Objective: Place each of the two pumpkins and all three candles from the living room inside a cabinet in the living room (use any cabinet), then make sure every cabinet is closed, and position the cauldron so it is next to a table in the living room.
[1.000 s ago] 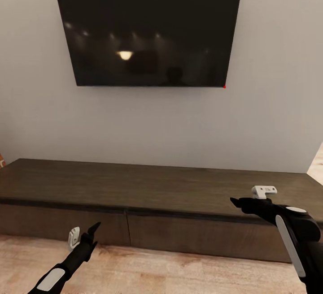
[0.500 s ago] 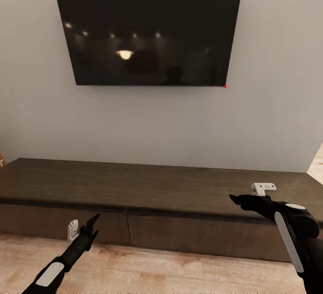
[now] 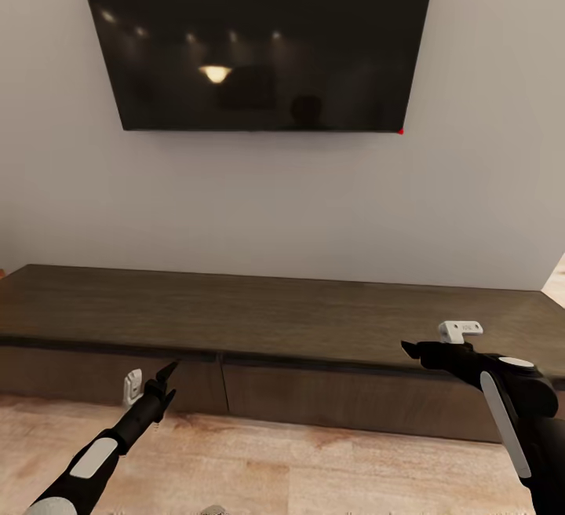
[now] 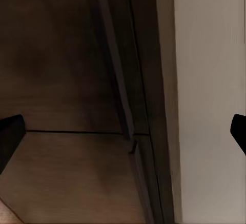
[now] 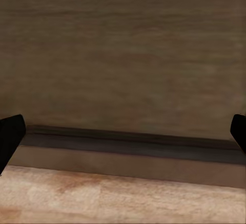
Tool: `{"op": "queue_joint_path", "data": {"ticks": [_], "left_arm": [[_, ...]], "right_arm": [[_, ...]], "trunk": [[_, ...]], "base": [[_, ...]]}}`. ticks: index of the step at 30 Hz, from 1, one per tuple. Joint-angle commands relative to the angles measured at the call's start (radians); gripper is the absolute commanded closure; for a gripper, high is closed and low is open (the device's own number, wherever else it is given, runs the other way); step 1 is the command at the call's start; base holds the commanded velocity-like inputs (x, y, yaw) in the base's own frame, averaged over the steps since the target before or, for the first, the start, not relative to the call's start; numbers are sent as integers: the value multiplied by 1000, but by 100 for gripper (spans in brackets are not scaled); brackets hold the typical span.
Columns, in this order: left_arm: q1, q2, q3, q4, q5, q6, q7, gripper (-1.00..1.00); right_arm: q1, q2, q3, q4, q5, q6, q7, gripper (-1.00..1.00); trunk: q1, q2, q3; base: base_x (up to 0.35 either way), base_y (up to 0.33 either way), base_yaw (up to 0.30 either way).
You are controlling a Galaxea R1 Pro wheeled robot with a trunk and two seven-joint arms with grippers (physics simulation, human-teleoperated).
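The cabinet point(image 3: 298, 319) is a long low dark-brown unit against the wall, its two flat drawer fronts shut and meeting at a seam. My left gripper point(image 3: 167, 374) is open, low in front of the left drawer front close to that seam; the left wrist view looks at the cabinet point(image 4: 66, 55) between the spread fingers of the left gripper point(image 4: 123, 134). My right gripper point(image 3: 410, 350) is open over the front edge of the top at the right, facing the cabinet point(image 5: 123, 55). The pumpkins, candles, cauldron and table are out of view.
A large black television point(image 3: 259, 36) hangs on the pale wall point(image 3: 314, 209) above the cabinet. Light wood floor point(image 3: 314, 468) runs along the cabinet's foot, and the cabinet's right end stops near a doorway point(image 3: 555, 279).
The whole picture has shifted, so the camera has moved closer to the cabinet. My left arm has stretched forward toward the drawer front. The right gripper keeps its place.
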State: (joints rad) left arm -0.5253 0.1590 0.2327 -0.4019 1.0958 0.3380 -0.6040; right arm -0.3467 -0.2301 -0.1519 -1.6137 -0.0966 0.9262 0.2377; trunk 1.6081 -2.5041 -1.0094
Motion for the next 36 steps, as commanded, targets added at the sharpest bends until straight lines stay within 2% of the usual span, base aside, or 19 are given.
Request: {"op": "queue_joint_path", "data": {"ticks": [1,10,36], "left_arm": [[-10,0,0,0,0,1,2,-100],[-17,8,-2,-35,1,39,-42,-100],[-18,1,-3,-38,-2,38,-37,-100]], "right_arm": [[0,0,0,0,0,0,0,-100],[5,3,3,0,-1,-1,-1,-100],[11,3,5,0,-1,-1,0,-100]], "trunk": [[0,0,-4],[4,-2,-39],[4,-2,-39]], "base": [[0,0,0],[0,0,0],[28,0,0]]}}
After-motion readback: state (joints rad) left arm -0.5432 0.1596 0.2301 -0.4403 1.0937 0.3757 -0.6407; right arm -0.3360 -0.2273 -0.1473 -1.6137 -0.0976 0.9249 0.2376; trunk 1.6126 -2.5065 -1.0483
